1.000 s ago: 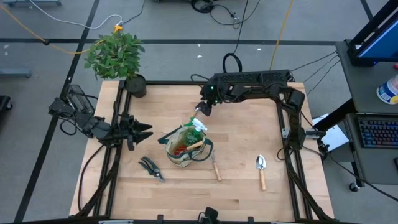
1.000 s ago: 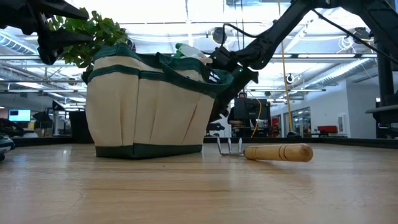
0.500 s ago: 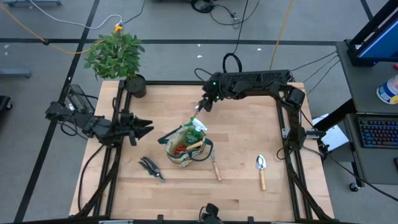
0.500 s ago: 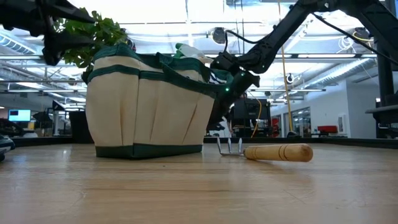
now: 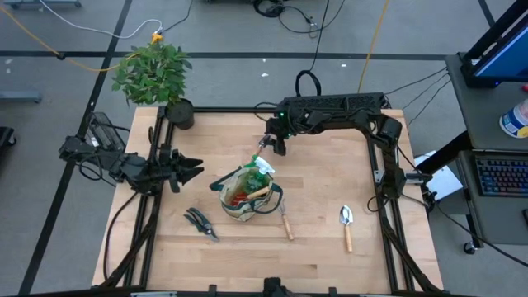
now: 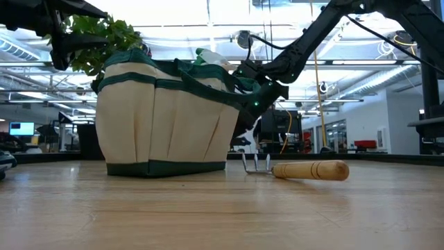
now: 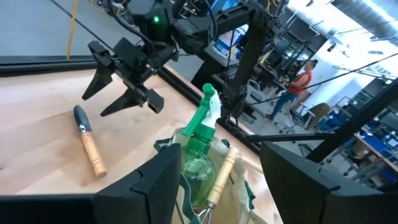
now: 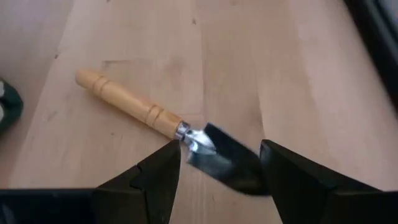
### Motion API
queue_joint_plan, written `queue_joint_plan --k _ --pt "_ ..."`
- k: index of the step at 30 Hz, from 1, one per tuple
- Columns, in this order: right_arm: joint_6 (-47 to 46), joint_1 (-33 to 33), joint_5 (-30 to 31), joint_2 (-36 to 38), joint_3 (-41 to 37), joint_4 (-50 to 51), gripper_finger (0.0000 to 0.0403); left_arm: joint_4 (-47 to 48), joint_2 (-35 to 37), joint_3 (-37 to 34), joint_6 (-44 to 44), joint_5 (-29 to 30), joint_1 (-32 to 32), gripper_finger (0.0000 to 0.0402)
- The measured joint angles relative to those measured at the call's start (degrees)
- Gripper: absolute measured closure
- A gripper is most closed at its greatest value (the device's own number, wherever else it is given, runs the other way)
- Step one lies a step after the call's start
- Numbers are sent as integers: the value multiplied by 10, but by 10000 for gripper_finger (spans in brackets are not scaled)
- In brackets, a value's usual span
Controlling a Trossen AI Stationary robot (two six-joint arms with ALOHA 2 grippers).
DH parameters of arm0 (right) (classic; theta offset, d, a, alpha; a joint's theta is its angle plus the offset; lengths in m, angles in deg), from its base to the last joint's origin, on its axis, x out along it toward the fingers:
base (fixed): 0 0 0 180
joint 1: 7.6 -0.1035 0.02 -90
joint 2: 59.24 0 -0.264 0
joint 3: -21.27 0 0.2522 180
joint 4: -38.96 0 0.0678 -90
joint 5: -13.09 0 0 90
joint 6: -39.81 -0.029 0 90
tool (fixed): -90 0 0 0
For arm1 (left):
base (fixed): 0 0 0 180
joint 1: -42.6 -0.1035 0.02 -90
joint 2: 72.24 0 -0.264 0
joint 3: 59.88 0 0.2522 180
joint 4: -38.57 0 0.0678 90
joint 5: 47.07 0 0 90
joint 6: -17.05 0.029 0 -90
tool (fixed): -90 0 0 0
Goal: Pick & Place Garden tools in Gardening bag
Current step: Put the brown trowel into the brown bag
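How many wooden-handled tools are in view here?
4: a trowel lies right of the gardening bag, another behind it, a rake beside the bag, and one handle sticks out of it. The bag may hide more.

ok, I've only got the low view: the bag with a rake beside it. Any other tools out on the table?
Observer: Yes. A trowel lies on the table's right side, well apart from the bag.
Operator: That all?
Observer: No. Pruning shears lie on the wood at the bag's left, and another trowel behind the bag.
Operator: Right hand carrying anything?
Observer: No. The right hand is open and empty, just past the spray bottle that stands in the bag.
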Motion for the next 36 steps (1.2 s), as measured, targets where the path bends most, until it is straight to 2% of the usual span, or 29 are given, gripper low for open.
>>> queue_joint_plan --k 6,12,19,26,33,36 --pt "107 -25 3 0 0 17 187 -8 0 0 -3 0 0 178" --pt "211 -46 70 1 0 30 187 -5 0 0 28 3 0 178" --pt "197 -44 75 1 45 85 187 -17 0 0 30 10 0 178" --pt "158 -44 28 2 114 177 187 -62 0 0 48 -3 0 178" --pt "210 -54 24 2 131 254 188 -62 0 0 59 -35 0 178" --pt "230 -54 29 2 131 256 188 -62 0 0 60 -45 0 178"
